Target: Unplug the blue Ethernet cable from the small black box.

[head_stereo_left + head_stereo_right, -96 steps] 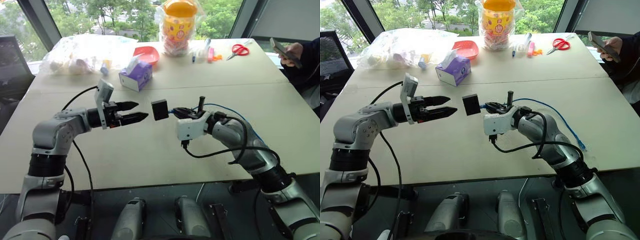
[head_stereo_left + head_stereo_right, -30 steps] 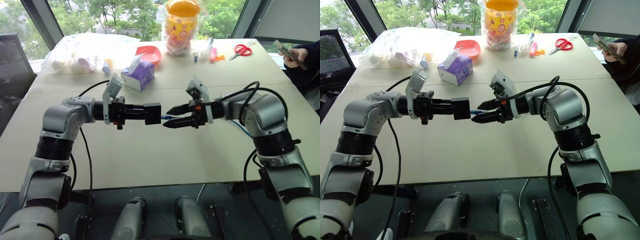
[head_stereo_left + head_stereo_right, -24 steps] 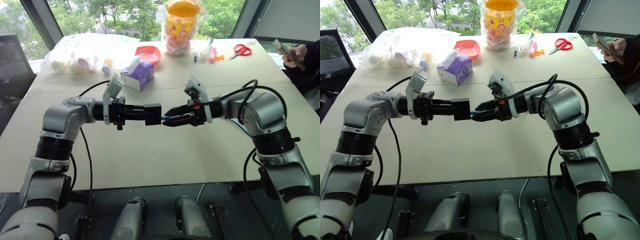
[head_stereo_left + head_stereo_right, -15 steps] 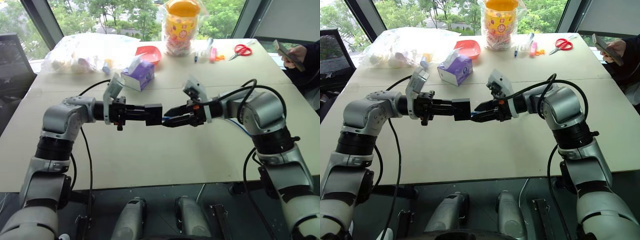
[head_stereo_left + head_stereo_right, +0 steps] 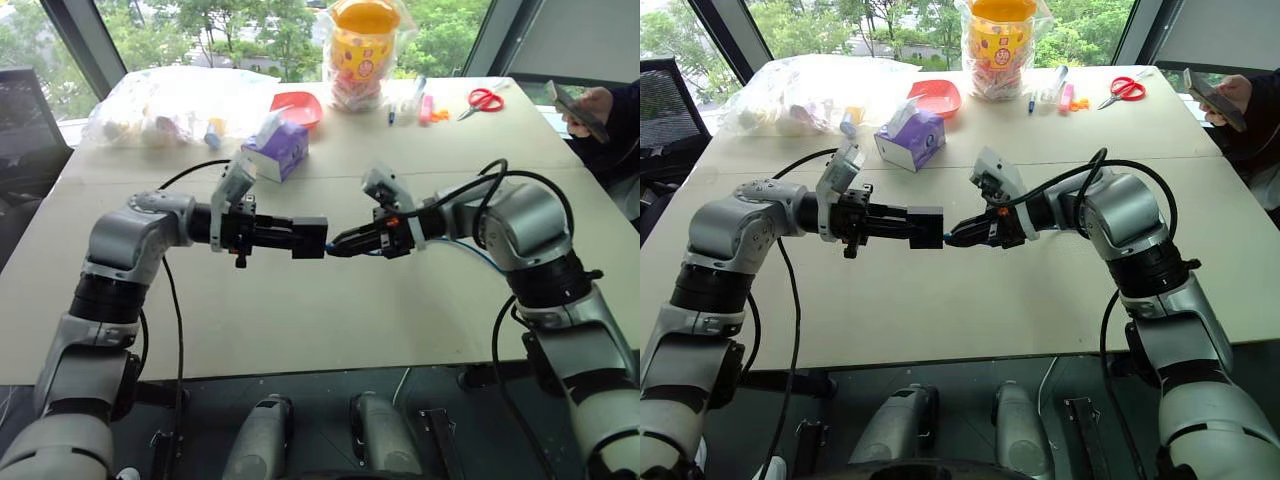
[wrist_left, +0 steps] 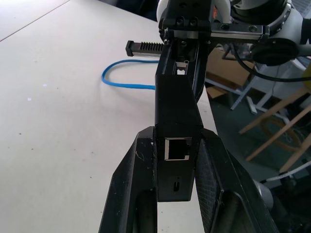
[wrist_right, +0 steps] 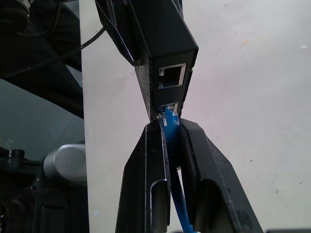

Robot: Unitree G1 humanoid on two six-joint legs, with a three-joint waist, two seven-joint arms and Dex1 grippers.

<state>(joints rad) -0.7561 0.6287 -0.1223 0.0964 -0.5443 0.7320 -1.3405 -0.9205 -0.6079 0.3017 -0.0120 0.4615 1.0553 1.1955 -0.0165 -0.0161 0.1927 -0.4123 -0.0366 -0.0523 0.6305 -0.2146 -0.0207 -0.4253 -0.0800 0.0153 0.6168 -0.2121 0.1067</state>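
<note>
Above the beige table [image 5: 300, 310], between the two arms, your left gripper [image 5: 300, 238] held the small, flat, matte black plastic box [image 5: 311, 238] clamped between its fingers. Your right gripper [image 5: 962, 234], whose jaws stood apart a second earlier, had closed on the thin, bright blue Ethernet cable [image 7: 170, 124] just behind its clear plug. That plug still sat in the lower port of the box, as the right wrist view showed, and the cord trailed back over the table behind your right arm. With both ends now gripped, the plug seemed ready to be drawn straight out; a skewed pull could jam its latch.
</note>
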